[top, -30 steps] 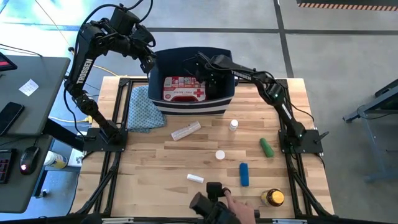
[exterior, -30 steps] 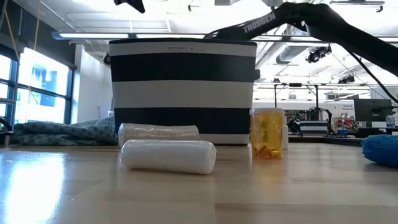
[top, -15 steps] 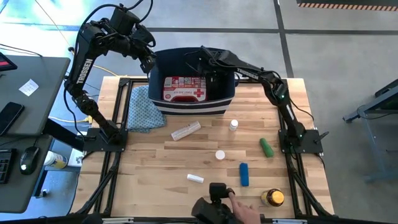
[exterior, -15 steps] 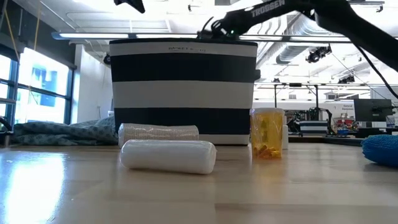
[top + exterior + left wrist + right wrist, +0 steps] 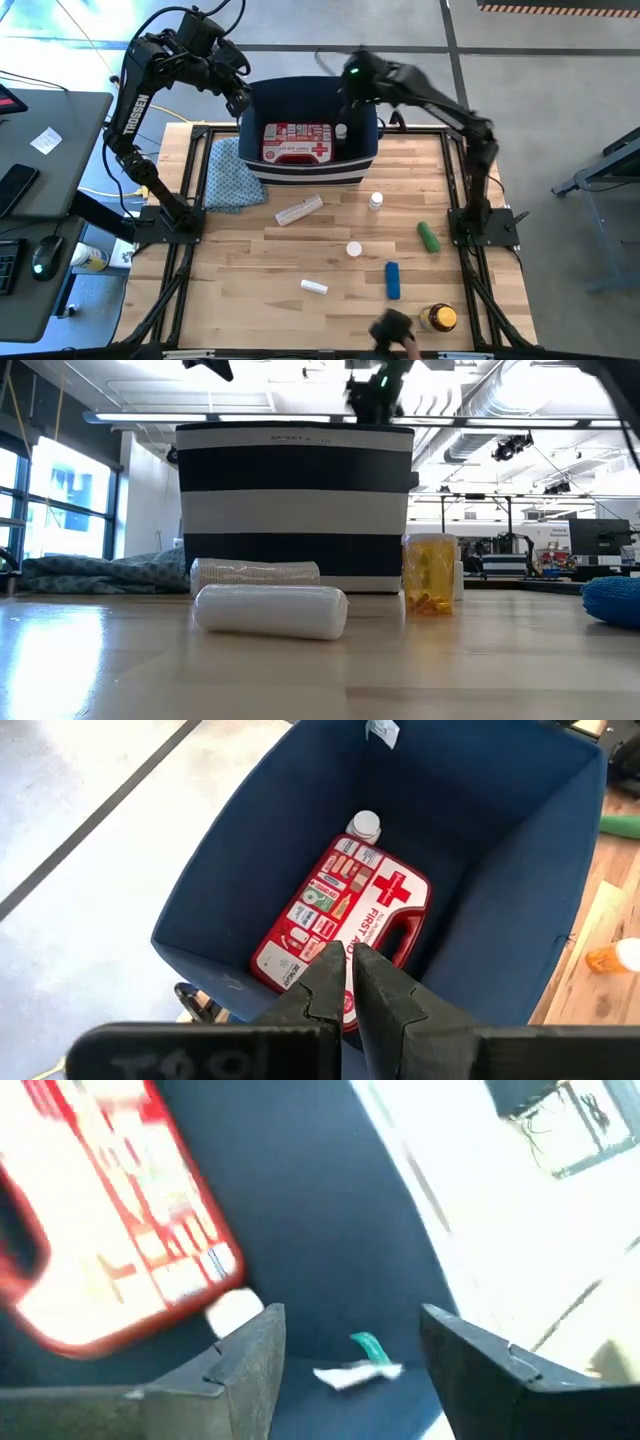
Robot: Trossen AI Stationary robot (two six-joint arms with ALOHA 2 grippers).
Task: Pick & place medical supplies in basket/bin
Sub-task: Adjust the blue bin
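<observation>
The navy basket [image 5: 365, 150] stands at the table's far middle, white-striped in the low view [image 5: 295, 510]. Inside it the red first-aid kit [image 5: 340, 915] lies flat, and a small white bottle [image 5: 364, 825] stands at its right end. My right gripper [image 5: 352, 1320] hangs open above the basket's right half [image 5: 350, 75], holding nothing. My left gripper [image 5: 348, 970] is shut and held high over the basket's left far corner [image 5: 240, 100]. On the table lie a white gauze roll, a white bottle [image 5: 376, 201], a green cylinder [image 5: 428, 236], a blue cylinder [image 5: 393, 280] and an amber bottle [image 5: 438, 318].
A patterned cloth [image 5: 228, 172] lies left of the basket. A white cap [image 5: 353, 249] and a white tube [image 5: 314, 287] sit mid-table. A person's hand with a dark object [image 5: 395, 328] shows at the near edge. In the low view a white roll [image 5: 270, 610] lies in front.
My right gripper has risen out of the basket and rolled about its own line, staying open; the small white bottle beside the kit now shows. The person's hand at the near edge has moved toward the table's right.
</observation>
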